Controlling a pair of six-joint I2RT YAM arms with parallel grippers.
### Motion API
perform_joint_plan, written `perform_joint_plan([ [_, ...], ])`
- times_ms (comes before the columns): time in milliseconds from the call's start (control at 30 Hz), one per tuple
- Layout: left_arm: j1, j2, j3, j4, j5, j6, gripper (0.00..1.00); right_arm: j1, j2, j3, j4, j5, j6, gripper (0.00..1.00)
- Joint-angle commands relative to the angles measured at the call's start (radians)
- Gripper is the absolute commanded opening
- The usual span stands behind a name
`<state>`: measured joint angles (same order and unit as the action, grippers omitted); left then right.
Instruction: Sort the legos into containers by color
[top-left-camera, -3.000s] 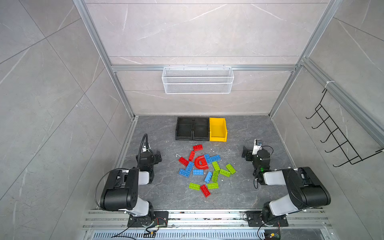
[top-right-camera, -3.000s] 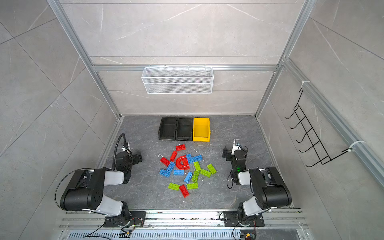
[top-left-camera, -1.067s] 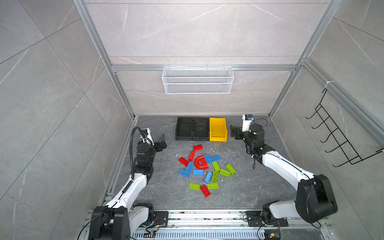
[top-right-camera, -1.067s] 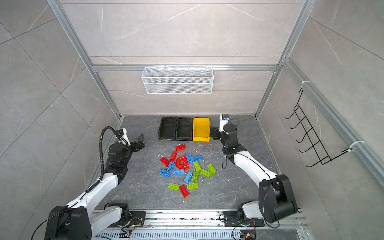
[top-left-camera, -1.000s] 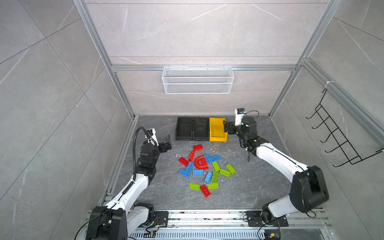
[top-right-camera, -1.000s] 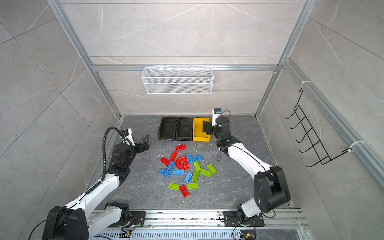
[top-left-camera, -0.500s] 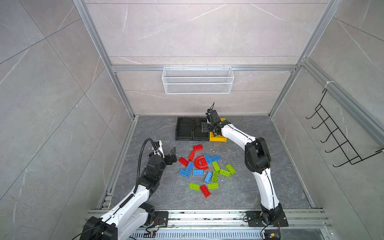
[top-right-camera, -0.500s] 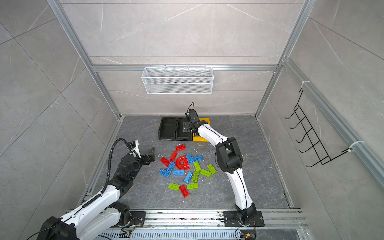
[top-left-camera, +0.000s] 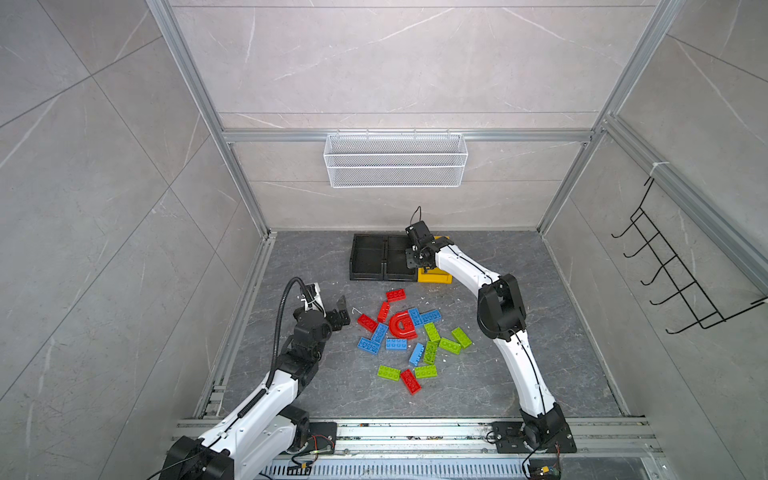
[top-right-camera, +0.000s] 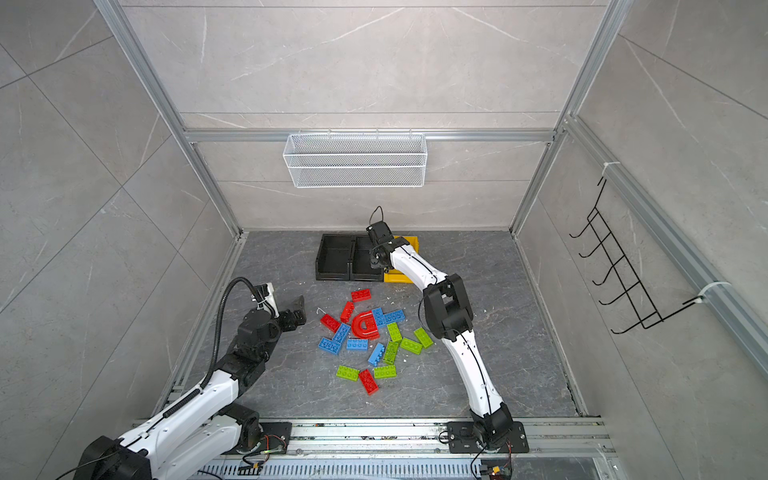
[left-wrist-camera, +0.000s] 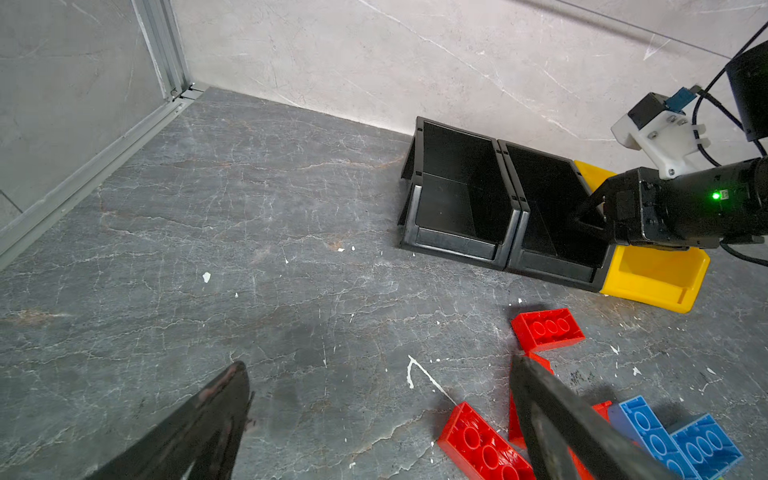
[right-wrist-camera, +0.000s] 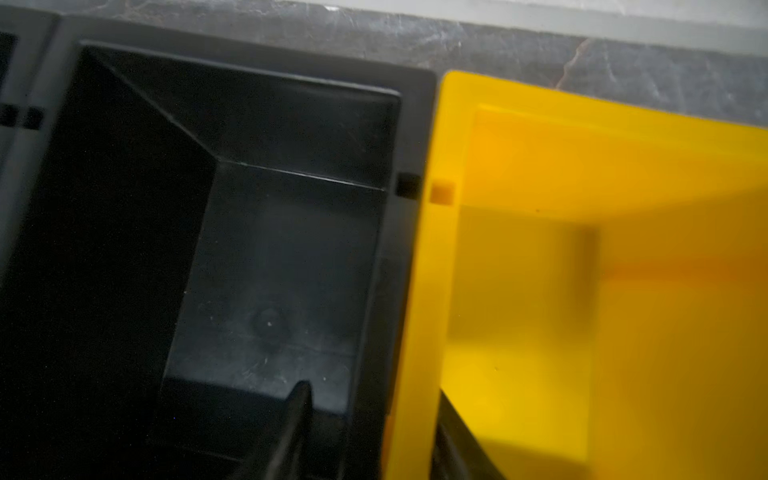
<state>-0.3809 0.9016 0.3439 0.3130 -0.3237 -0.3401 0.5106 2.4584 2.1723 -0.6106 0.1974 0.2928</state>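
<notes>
- While the legos (top-left-camera: 401, 332) lie in a heap on the middle of the gray table (top-left-camera: 540, 332), three bins stand in a row at the far side.
- From left to right they are the left black bin (top-left-camera: 365, 276), the middle black bin (top-left-camera: 399, 276) and the yellow bin (top-left-camera: 434, 277), side by side and touching.
- The left gripper (top-left-camera: 343, 311) hangs just left of the heap, near a red brick (top-left-camera: 367, 322). Its jaws are wide apart and hold nothing.
- The right gripper (right-wrist-camera: 372, 390) reaches down at the bins. One finger (right-wrist-camera: 297, 415) is inside the middle black bin and the other is inside the yellow bin, with the two touching walls between them.
- I cannot tell if they squeeze those walls.
</notes>
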Motion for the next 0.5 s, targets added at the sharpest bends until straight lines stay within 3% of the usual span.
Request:
perform_joint_plan([
  [0, 0.002, -0.013, 0.044, 0.0, -0.019, 0.013, 1.0, 0.008, -0.075, -0.109, 0.029, -0.016, 0.004, 0.36],
  [267, 0.002, -0.02, 0.044, -0.005, -0.024, 0.018, 1.0, 0.009, -0.325, -0.51, 0.229, -0.029, 0.036, 0.26],
  [467, 0.002, -0.01, 0.046, -0.002, -0.016, 0.014, 0.99, 0.009, -0.406, -0.649, 0.28, -0.051, 0.044, 0.26],
])
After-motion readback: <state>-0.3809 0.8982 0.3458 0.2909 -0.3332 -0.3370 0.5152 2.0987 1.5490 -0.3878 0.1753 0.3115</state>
